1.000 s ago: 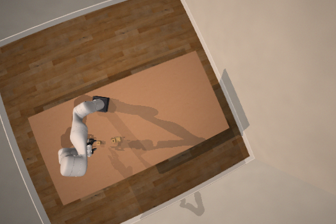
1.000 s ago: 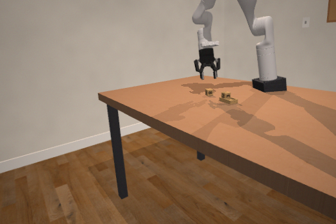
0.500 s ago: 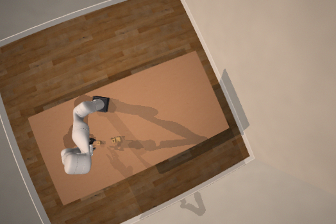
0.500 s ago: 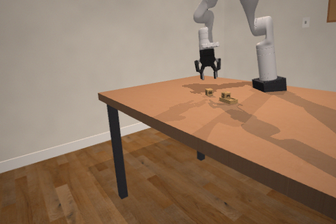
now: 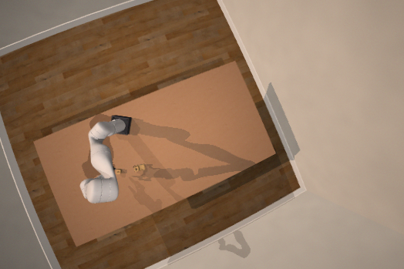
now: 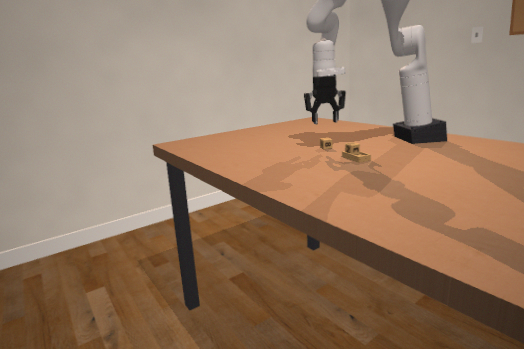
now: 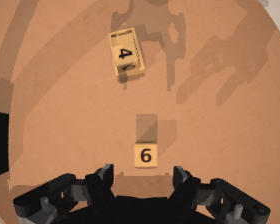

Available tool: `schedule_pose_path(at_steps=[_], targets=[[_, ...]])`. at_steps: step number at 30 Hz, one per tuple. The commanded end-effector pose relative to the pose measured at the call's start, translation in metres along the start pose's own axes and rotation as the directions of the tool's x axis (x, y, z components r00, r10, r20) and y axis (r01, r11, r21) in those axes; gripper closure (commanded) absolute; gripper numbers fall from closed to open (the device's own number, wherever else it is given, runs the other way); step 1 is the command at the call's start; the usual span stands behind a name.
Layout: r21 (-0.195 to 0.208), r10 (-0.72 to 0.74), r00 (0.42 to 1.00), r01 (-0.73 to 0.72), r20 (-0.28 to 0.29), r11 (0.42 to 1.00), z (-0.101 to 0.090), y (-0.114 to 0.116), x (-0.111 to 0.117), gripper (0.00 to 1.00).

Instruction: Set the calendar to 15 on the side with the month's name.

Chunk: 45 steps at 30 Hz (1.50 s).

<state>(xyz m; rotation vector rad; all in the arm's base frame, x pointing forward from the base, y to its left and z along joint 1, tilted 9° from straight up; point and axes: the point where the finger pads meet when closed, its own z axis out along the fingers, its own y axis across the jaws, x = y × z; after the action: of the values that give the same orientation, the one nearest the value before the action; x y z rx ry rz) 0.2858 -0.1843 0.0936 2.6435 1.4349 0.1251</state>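
Jaws [image 6: 325,118] well apart, empty, above loose cube [image 5: 119,171] [image 6: 326,144] [image 7: 146,155] on bench [image 5: 193,108] [image 6: 240,155] [image 7: 76,135] near tray [image 5: 140,169] [image 6: 356,157] [image 7: 140,59]; probably light, rigid, best pinched across opposite side faces, clear of tray.

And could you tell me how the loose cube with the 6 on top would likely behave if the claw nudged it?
The small yellow block-shaped cube would probably slide rather than roll, given its flat faces and square edges. It looks rigid, so squeezing shouldn't deform it. Tipping seems unlikely under a low push, since it's about as wide as tall.
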Motion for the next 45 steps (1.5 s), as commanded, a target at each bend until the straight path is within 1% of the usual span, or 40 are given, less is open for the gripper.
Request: schedule_pose_path(at_steps=[1, 4, 11, 12, 29, 37, 38, 45], targets=[[-0.004, -0.028, 1.0, 0.028, 0.01, 1.0, -0.001, 0.001, 0.01, 0.31], [-0.008, -0.028, 0.999, 0.028, 0.02, 1.0, -0.001, 0.002, 0.01, 0.31], [-0.01, -0.028, 0.999, 0.028, 0.024, 1.0, -0.002, 0.002, 0.01, 0.31], [-0.01, -0.028, 0.999, 0.028, 0.024, 1.0, -0.002, 0.002, 0.01, 0.0], [-0.01, -0.028, 0.999, 0.028, 0.024, 1.0, -0.002, 0.002, 0.01, 0.0], [-0.01, -0.018, 1.0, 0.019, 0.024, 1.0, -0.012, 0.001, 0.009, 0.0], [-0.01, -0.018, 1.0, 0.019, 0.024, 1.0, -0.012, 0.001, 0.009, 0.52], [-0.01, -0.018, 1.0, 0.019, 0.024, 1.0, -0.012, 0.001, 0.009, 0.52]])
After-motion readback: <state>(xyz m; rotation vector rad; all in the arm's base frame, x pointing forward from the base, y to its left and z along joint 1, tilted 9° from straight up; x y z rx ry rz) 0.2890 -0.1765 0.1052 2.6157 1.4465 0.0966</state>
